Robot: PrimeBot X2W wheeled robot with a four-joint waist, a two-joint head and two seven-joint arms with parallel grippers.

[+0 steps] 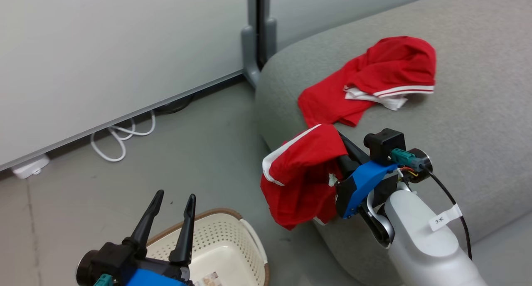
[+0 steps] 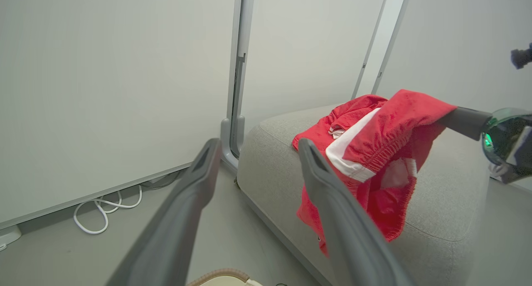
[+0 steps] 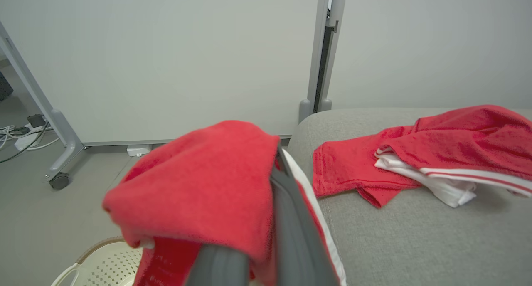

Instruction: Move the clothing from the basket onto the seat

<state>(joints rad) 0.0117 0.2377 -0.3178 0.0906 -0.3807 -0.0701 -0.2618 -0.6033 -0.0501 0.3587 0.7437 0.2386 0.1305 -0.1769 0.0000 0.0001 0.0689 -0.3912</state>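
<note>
Frame centre: right gripper clamps limp, likely light red garment by bunched fold; lower left: left gripper, jaws spread

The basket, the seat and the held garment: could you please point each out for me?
basket (image 1: 228,240): head view, on its perforated inner wall.
seat (image 1: 478,124): head view, on the bare grey cushion top.
held garment (image 1: 303,173): head view, on its hanging red fabric.

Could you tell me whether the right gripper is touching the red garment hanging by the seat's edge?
Touching. The right wrist view shows the red garment draped over the fingers of the right gripper.
</note>
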